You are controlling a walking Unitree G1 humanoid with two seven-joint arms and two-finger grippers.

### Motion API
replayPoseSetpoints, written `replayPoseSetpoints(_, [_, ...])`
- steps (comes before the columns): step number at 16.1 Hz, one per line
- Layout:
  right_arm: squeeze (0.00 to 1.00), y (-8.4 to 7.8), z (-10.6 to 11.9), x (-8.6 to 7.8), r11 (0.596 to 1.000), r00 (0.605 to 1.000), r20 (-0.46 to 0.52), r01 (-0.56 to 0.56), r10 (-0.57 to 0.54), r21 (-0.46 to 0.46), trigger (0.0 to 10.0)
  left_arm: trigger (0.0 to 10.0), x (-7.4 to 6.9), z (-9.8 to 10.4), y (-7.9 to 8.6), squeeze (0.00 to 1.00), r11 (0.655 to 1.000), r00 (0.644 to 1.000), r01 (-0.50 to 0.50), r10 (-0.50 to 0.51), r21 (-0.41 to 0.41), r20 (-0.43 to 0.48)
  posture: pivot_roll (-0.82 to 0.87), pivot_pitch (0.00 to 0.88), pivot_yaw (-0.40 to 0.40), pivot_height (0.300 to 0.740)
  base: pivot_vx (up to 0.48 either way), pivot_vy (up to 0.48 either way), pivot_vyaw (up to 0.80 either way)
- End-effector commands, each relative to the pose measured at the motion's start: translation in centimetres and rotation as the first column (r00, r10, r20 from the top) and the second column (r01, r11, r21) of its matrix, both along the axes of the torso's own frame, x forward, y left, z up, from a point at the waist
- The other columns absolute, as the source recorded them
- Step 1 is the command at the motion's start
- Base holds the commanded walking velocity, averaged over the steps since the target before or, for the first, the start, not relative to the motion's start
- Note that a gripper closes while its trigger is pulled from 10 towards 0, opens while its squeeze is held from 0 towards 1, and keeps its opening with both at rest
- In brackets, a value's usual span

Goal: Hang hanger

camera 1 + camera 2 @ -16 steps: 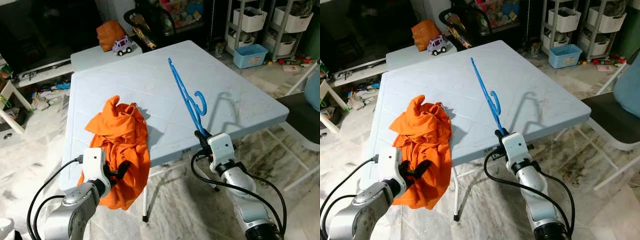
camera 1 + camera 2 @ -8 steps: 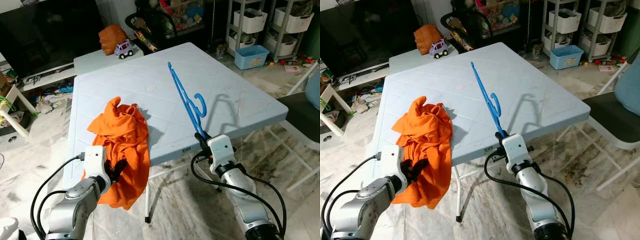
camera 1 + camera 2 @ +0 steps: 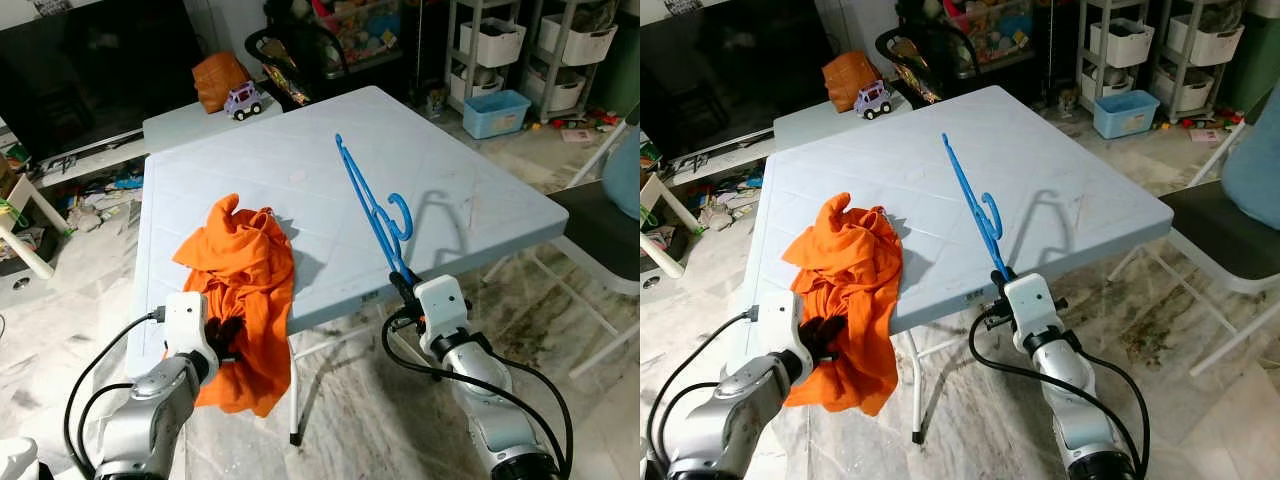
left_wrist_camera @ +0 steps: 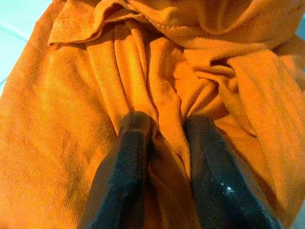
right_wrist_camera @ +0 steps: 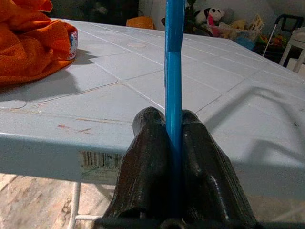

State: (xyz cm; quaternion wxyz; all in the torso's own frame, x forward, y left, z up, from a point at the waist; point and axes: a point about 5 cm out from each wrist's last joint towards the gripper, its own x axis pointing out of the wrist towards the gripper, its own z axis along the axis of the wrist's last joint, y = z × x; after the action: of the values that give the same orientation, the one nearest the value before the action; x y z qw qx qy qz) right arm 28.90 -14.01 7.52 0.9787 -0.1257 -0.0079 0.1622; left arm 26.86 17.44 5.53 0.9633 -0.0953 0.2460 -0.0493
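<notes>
Fingers of the left gripper [image 4: 164, 157] are pinched into a fold of the orange shirt [image 3: 243, 290], nearest the camera, where the cloth spills over the near edge of the pale blue table [image 3: 480, 200]; gripping there probably lets the arm lift and spread the garment for the hanger. Beside it, at the table's near edge, the right gripper [image 5: 174, 143] is clamped tight on one end of the blue hanger [image 3: 372, 205], holding it raised on a slant so its hook hangs free above the tabletop and it stays clear of the shirt. Farther back sit a small toy car [image 3: 244, 98] on an adjoining table, storage shelves with bins [image 3: 500, 50], and a dark screen [image 3: 90, 70].
</notes>
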Motion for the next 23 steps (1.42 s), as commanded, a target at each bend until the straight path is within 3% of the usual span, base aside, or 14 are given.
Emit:
replayPoseSetpoints(1, [0.0, 0.6, -0.1, 0.0, 1.0, 1.0, -0.008, -0.011, 0.011, 0.008, 10.0, 0.0, 0.2, -1.0, 0.2, 0.0, 1.0, 0.999, -0.001, 0.003, 0.029, -0.046, -0.12, 0.0, 0.175, 0.74, 0.0, 0.0, 0.0])
replayPoseSetpoints(3, [0.0, 0.6, -0.1, 0.0, 1.0, 1.0, -0.008, -0.012, 0.012, 0.007, 10.0, 0.0, 1.9, -0.3, 0.6, 0.0, 0.999, 1.0, 0.003, -0.002, 0.042, -0.005, -0.12, 0.0, 0.177, 0.74, 0.0, 0.0, 0.0])
replayPoseSetpoints(7, [0.0, 0.5, -0.1, -0.2, 1.0, 1.0, -0.007, -0.005, 0.005, 0.008, 10.0, 0.0, 7.5, 3.2, 0.4, 0.0, 0.997, 0.988, 0.03, -0.04, 0.07, 0.148, -0.14, 0.0, 0.183, 0.74, 0.0, 0.0, 0.0])
replayPoseSetpoints(8, [0.0, 0.5, -0.1, -0.2, 1.0, 1.0, -0.007, -0.003, 0.003, 0.008, 10.0, 0.0, 8.3, 3.9, 0.3, 0.0, 0.996, 0.985, 0.03, -0.043, 0.079, 0.168, -0.15, 0.0, 0.189, 0.74, 0.0, 0.0, 0.0])
replayPoseSetpoints(11, [0.0, 0.3, -0.1, -0.3, 1.0, 1.0, -0.003, 0.01, -0.01, 0.008, 10.0, 0.0, 12.5, 9.8, -0.6, 0.0, 0.988, 0.942, 0.059, -0.104, 0.146, 0.321, -0.18, 0.0, 0.202, 0.74, 0.0, 0.0, 0.0])
replayPoseSetpoints(14, [0.0, 0.1, 0.0, -0.4, 1.0, 1.0, 0.002, 0.02, -0.02, 0.008, 10.0, 0.0, 14.3, 14.2, 0.0, 0.0, 0.977, 0.906, 0.024, -0.11, 0.211, 0.41, -0.19, 0.0, 0.211, 0.74, 0.0, 0.0, 0.0])
replayPoseSetpoints(15, [0.0, -0.1, 0.0, -0.6, 1.0, 1.0, 0.004, 0.028, -0.028, 0.008, 10.0, 0.0, 15.1, 18.5, 1.2, 0.0, 0.948, 0.843, -0.087, -0.094, 0.307, 0.529, -0.2, 0.0, 0.215, 0.74, 0.0, 0.0, 0.0])
replayPoseSetpoints(16, [0.0, -0.1, 0.0, -0.7, 1.0, 1.0, 0.006, 0.03, -0.03, 0.009, 10.0, 0.0, 15.2, 20.1, 1.7, 0.0, 0.908, 0.808, -0.167, -0.097, 0.384, 0.581, -0.2, 0.0, 0.219, 0.74, 0.0, 0.0, 0.0])
replayPoseSetpoints(17, [0.0, -0.1, 0.0, -0.8, 0.999, 0.999, 0.007, 0.032, -0.032, 0.01, 10.0, 0.0, 15.1, 21.6, 2.5, 0.0, 0.826, 0.762, -0.283, -0.115, 0.487, 0.638, -0.21, 0.0, 0.222, 0.74, 0.0, 0.0, 0.0])
replayPoseSetpoints(18, [0.0, 0.0, 0.0, -0.8, 0.999, 0.999, 0.009, 0.034, -0.034, 0.012, 10.0, 0.0, 15.0, 21.6, 3.0, 0.0, 0.788, 0.754, -0.328, -0.113, 0.52, 0.647, -0.21, 0.0, 0.223, 0.74, 0.0, 0.0, 0.0])
replayPoseSetpoints(19, [0.0, 0.0, 0.0, -0.9, 0.999, 0.999, 0.009, 0.036, -0.037, 0.016, 10.0, 0.0, 14.7, 19.2, 3.4, 0.0, 0.712, 0.789, -0.337, -0.143, 0.616, 0.597, -0.22, 0.0, 0.223, 0.74, 0.0, 0.0, 0.0])
replayPoseSetpoints(20, [0.0, 0.0, 0.0, -1.0, 0.999, 0.999, 0.009, 0.037, -0.037, 0.019, 10.0, 3.5, 14.2, 16.3, 3.7, 0.0, 0.656, 0.839, -0.287, -0.181, 0.698, 0.514, -0.22, 0.0, 0.22, 0.74, 0.0, 0.0, 0.0])
replayPoseSetpoints(21, [0.0, 0.0, 0.0, -1.1, 0.999, 0.999, 0.007, 0.033, -0.033, 0.019, 10.0, 10.0, 13.4, 12.5, 4.0, 0.0, 0.654, 0.906, -0.15, -0.209, 0.742, 0.368, -0.21, 0.0, 0.218, 0.74, 0.0, 0.0, 0.0])
replayPoseSetpoints(23, [0.0, 0.1, 0.1, -0.9, 1.0, 1.0, 0.005, 0.019, -0.019, 0.016, 10.0, 10.0, 11.4, 7.4, 5.0, 0.0, 0.713, 0.958, 0.021, -0.214, 0.701, 0.189, -0.21, 0.0, 0.218, 0.74, 0.0, 0.0, 0.0])
